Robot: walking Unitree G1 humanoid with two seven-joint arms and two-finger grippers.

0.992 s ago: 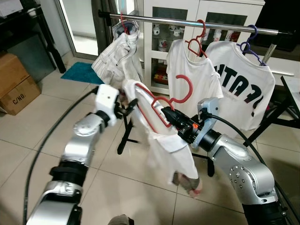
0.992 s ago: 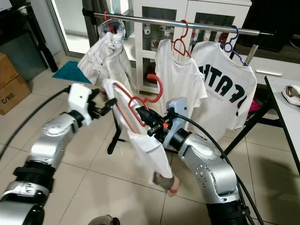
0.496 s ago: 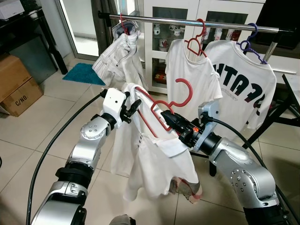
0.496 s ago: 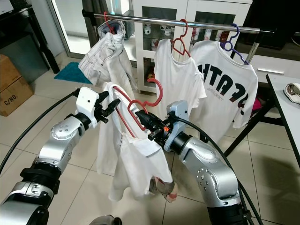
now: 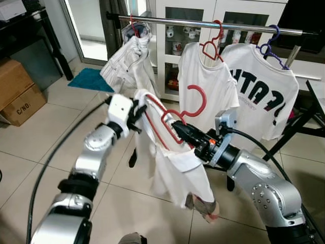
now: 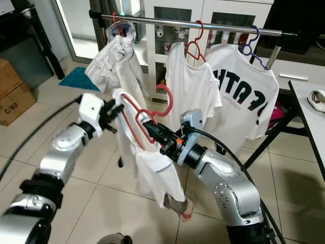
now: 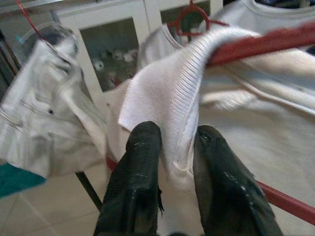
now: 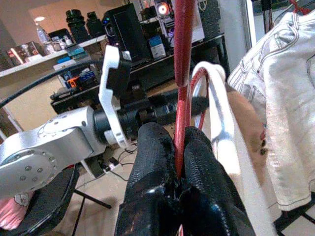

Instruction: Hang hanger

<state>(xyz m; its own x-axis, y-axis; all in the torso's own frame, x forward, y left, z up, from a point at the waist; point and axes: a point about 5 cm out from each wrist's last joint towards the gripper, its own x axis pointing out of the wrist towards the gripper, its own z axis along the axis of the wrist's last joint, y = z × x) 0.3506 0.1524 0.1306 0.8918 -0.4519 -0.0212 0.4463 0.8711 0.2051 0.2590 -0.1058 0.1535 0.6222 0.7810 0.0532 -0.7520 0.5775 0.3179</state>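
Observation:
A red hanger [image 5: 179, 116] carries a white shirt [image 5: 175, 168] and is held in mid-air in front of the clothes rail [image 5: 213, 24]. My right gripper [image 5: 181, 128] is shut on the hanger's bar below the hook; in the right wrist view its fingers [image 8: 156, 162] clamp the red hanger [image 8: 182, 73]. My left gripper [image 5: 138, 113] is at the hanger's left shoulder, open around the shirt's ribbed collar; the left wrist view shows the white collar [image 7: 170, 93] loose between the parted fingers [image 7: 142, 162]. The hook points up and right, below the rail.
On the rail hang pale trousers [image 5: 129, 63] on a red hanger, a white shirt [image 5: 205, 81] on a red hanger and a lettered white shirt [image 5: 261, 89] on a purple hanger. Cardboard boxes [image 5: 18, 91] sit left. A white cabinet [image 5: 223, 12] stands behind the rail.
The left gripper stayed about where it was at the collar, and the shirt's hanging cloth drew in narrower below the hanger. The right gripper stayed on the hanger.

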